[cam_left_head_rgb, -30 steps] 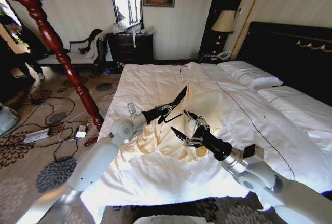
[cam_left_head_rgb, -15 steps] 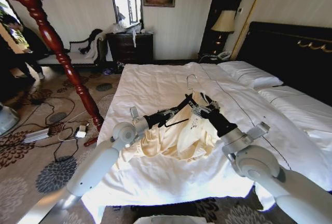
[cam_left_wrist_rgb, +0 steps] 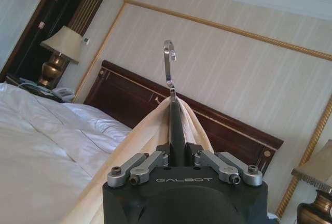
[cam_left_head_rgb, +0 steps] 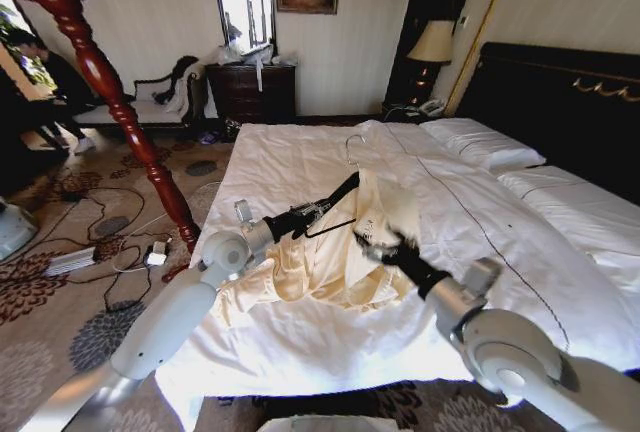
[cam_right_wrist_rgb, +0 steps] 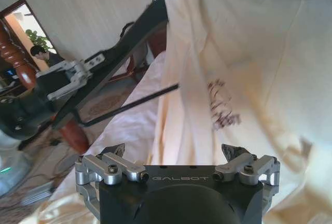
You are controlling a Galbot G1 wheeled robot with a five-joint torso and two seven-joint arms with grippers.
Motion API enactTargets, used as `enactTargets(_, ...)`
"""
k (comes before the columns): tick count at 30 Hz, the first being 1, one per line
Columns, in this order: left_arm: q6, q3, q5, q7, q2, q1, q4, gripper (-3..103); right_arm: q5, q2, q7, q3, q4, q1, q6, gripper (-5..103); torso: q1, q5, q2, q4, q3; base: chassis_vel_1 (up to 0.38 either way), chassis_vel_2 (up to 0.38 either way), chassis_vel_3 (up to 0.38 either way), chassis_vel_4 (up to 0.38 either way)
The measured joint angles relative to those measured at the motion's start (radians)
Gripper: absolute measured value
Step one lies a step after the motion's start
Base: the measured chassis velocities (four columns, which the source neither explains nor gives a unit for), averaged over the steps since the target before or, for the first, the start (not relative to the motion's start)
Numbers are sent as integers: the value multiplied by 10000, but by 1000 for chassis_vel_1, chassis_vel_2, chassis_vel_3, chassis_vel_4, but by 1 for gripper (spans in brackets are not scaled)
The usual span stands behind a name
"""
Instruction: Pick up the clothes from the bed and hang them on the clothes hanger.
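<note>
The left claw (cam_left_head_rgb: 312,214) is closed around one arm of the black clothes hanger (cam_left_head_rgb: 335,196) and holds it up over the bed (cam_left_head_rgb: 290,152). The yellow clothes (cam_left_head_rgb: 335,262) hang from the hanger, right beside that claw, and their low end lies on the bed. The right claw (cam_right_wrist_rgb: 176,154) is wide open, holds nothing, and is just in front of the clothes.

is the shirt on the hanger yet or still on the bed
Partly on: the clothes drape over the clothes hanger held by the left gripper; their lower part rests on the bed.
</note>
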State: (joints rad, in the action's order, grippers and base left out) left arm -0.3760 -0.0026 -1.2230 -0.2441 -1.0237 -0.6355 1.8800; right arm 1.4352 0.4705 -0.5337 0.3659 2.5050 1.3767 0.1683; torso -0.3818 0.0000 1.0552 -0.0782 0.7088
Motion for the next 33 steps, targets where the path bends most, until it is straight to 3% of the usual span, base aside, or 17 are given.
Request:
enactTargets(3,17,2,103,-53,-124,-1,-60,15,557,57,419,-109,0,-17,145,100,0,-2,0,5,0,0,0,0,0)
enactTargets(6,20,-5,113,-68,-186,9,-78,15,428,67,424,-200,-4,54,495,100,0,-1,0,1,0,0,0,0,0)
enactTargets(9,31,-37,112,-73,-122,8,-54,15,-386,-123,-921,-76,-17,210,1289,100,0,-1,0,0,0,0,0,0,0)
enactTargets(10,31,-37,112,-73,-122,8,-54,15,-386,-123,-921,-76,-17,210,1289,100,0,-1,0,0,0,0,0,0,0)
enactTargets(11,32,-62,109,-73,-56,-30,1,15,-749,-236,-1687,57,-23,211,1454,100,0,-1,0,1,0,0,0,0,0)
enactTargets(14,33,-196,72,-69,242,-237,267,15,-1889,-695,-3017,665,-27,-65,1625,100,0,-1,0,2,0,0,0,0,0)
enactTargets(17,33,-218,28,-75,468,-309,453,15,-2047,-1061,-3278,1220,-103,-427,1563,100,0,-3,0,5,0,0,0,0,0)
enactTargets(20,60,-208,26,-167,685,-325,559,15,-2085,-1454,-3030,1637,-405,-650,1139,100,0,-2,0,3,0,0,0,0,0)
enactTargets(21,85,-200,30,-224,794,-332,595,15,-2083,-1623,-2774,1818,-601,-721,895,100,-1,-2,0,2,0,0,0,0,0)
enactTargets(23,150,-196,-2,-431,1339,-374,711,15,-1802,-2072,-1098,2090,-1404,-1144,-233,100,0,-3,-1,0,0,0,0,0,0)
enactTargets(25,156,-200,-10,-466,1420,-381,722,15,-1771,-2119,-695,2090,-1557,-1190,-526,100,0,-2,0,2,0,0,0,0,0)
enactTargets(26,181,-231,-33,-602,1695,-407,774,15,-1690,-2314,1328,2062,-2265,-1274,-1681,100,0,-2,0,9,0,0,0,0,0)
enactTargets(28,199,-270,-51,-766,1891,-429,859,15,-1667,-2479,3685,1980,-3273,-1312,-2497,100,0,-3,0,9,1,0,0,0,0)
enactTargets(29,199,-270,-51,-766,1891,-429,859,15,-1667,-2479,3685,1980,-3273,-1312,-2497,100,0,-3,0,9,1,0,0,0,0)
enactTargets(30,199,-267,-59,-808,1905,-414,873,15,-1634,-2497,4292,1950,-3554,-1313,-2665,100,0,-2,0,9,0,0,0,0,0)
enactTargets(31,206,-171,-91,-885,1863,-262,872,15,-1201,-2508,5715,1913,-4160,-1305,-2924,100,0,3,-1,2,1,0,0,0,0)
enactTargets(33,238,-30,-124,-941,1790,-127,874,15,-511,-2468,6842,1845,-4663,-1427,-3010,100,-1,1,-1,-7,0,0,0,0,0)
